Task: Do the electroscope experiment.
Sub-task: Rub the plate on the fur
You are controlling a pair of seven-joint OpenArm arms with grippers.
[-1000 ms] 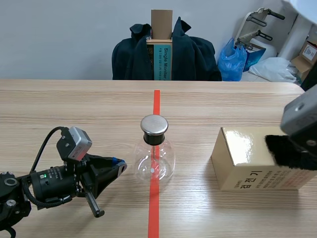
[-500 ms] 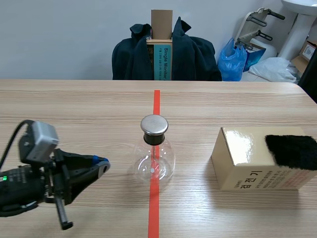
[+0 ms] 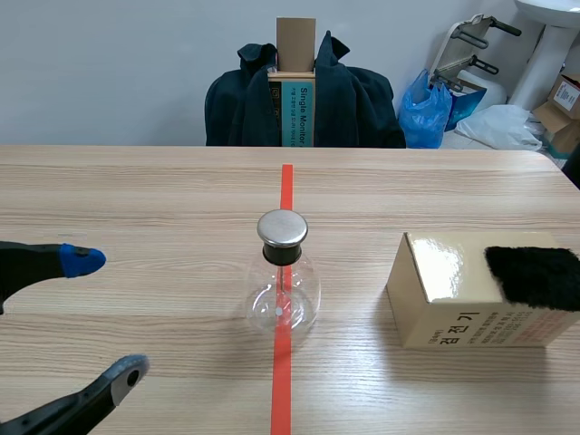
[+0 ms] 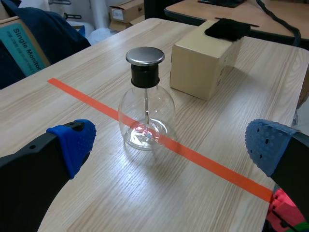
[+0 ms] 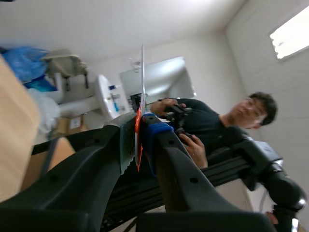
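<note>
1. Electroscope (image 3: 282,281) stands upright on the counter (image 3: 136,199), on the tape line (image 3: 286,181), straight ahead of the left tool (image 4: 171,142), which gapes wide and empty.
2. Right tool (image 5: 137,133), aimed away from the counter, pinches a thin strip (image 5: 142,77); the left arm is judged nearer.

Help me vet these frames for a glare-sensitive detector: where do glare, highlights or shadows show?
Scene view: glare whitens the box top; the flask cap gleams. Left wrist view: the flask throws a soft shadow on the table. Right wrist view: a bright light panel backlights the right gripper, shut on a thin strip.
</note>
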